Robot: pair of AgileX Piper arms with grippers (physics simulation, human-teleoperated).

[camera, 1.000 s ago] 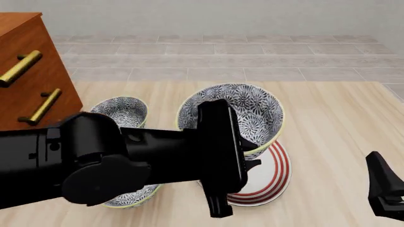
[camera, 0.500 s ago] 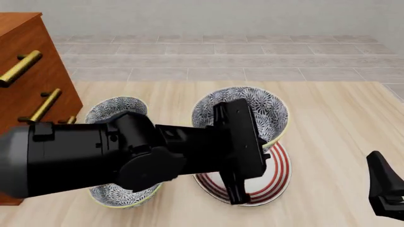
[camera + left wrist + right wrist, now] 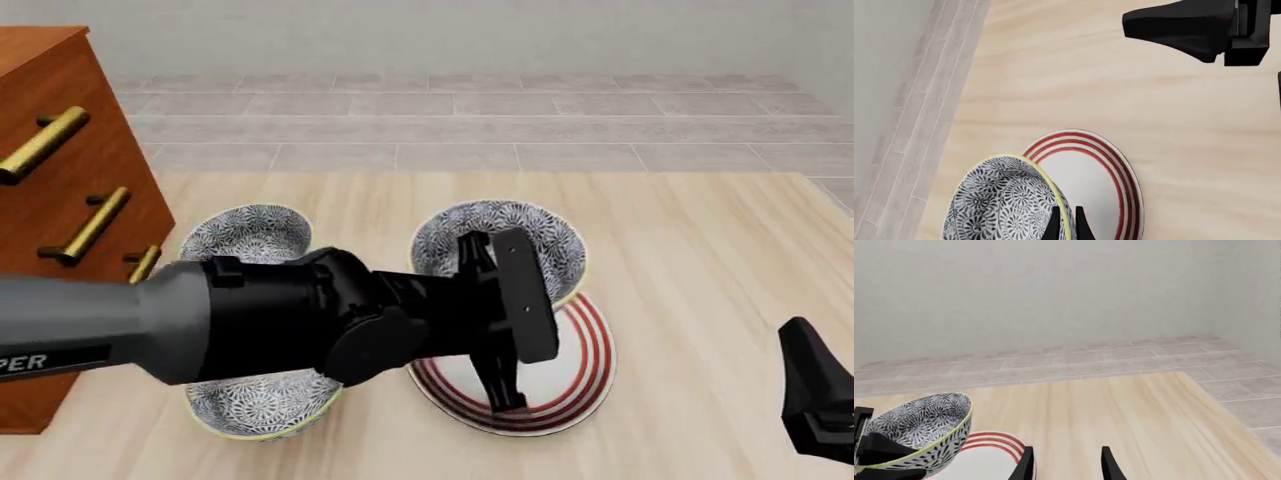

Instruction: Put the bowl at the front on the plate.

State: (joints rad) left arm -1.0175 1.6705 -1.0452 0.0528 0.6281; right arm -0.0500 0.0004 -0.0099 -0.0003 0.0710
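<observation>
The bowl [image 3: 497,248], white with dense dark-blue flowers and a yellow-green rim, hangs tilted just over the far side of the plate [image 3: 583,372]. My left gripper [image 3: 514,300] is shut on its near rim. In the left wrist view the fingertips [image 3: 1066,226] pinch the bowl [image 3: 1001,200] beside the red-ringed plate [image 3: 1087,180]. I cannot tell whether the bowl touches the plate. My right gripper [image 3: 817,405] stands open at the front right, far from both. The right wrist view shows the right gripper [image 3: 1066,467], the bowl [image 3: 921,425] and the plate [image 3: 991,450].
Two alike bowls rest on the table's left, one at the back [image 3: 247,235] and one at the front [image 3: 260,405] under my left arm. A wooden drawer cabinet [image 3: 67,160] with brass handles stands at the far left. The right gripper [image 3: 1194,25] crosses the left wrist view.
My left arm has come down and the bowl with it, from high above the plate to just over its far side. The right arm has not moved.
</observation>
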